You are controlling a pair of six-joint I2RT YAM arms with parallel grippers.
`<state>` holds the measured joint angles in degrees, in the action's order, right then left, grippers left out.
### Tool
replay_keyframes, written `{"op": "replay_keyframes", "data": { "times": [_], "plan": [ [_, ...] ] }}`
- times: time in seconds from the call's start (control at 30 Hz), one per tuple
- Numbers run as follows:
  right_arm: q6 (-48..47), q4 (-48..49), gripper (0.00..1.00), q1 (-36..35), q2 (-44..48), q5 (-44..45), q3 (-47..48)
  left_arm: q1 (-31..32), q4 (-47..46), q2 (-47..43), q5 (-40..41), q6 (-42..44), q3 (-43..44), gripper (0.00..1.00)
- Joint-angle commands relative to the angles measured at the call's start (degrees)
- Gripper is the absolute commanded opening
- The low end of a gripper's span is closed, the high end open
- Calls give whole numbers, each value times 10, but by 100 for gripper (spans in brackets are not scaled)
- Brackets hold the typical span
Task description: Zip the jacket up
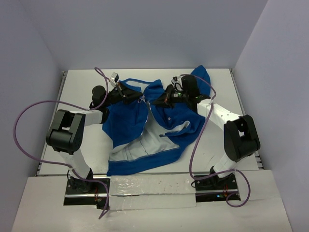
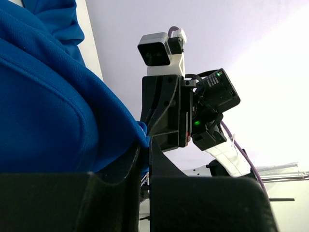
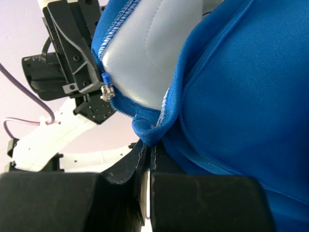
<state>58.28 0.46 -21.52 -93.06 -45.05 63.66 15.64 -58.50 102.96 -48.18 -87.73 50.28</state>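
The right gripper (image 3: 147, 151) clamps the jacket (image 3: 231, 87) at its blue hem, folds bulging just above. The left gripper (image 2: 144, 155) pinches a fold too. Beyond, the right wrist view shows the zipper pull (image 3: 107, 92). Overhead, the jacket sprawls across the table (image 1: 222, 82).

A robotics lab test cell: a white counter (image 1: 87, 87) is boxed in by bare pale walls (image 1: 145, 29) beyond and to either side of the jaws. The left arm (image 1: 67, 130) and right arm (image 1: 241, 135), black and white, are bolted at the counter's near edge, well behind the jaws. Purple cables (image 1: 29, 125) loop loose, and a small camera (image 2: 157, 48) sits just above the right jaws.
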Motion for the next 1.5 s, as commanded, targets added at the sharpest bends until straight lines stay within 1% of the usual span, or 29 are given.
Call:
{"op": "replay_keyframes", "data": {
  "times": [0.0, 0.13, 0.37, 0.9, 1.17, 1.47],
  "plan": [
    [23, 19, 0, -14, 16, -6, 40, -1, -7, -34, 11, 30, 6, 0],
    [40, 5, 0, -17, 11, -3, 51, -1, 9, -38, 14, 45, 8, 0],
    [82, 17, 0, -21, 0, -14, 50, -1, 19, -38, 16, 51, 13, 0],
    [102, 11, 0, -25, -22, -20, 67, -1, 19, -45, 19, 52, 13, 0],
    [151, 60, 0, -25, -33, -41, 54, -1, 22, -48, 13, 58, 16, 0],
    [183, 97, 0, -26, -37, -58, 50, -1, 8, -41, 12, 54, 19, 0]
  ]
}}
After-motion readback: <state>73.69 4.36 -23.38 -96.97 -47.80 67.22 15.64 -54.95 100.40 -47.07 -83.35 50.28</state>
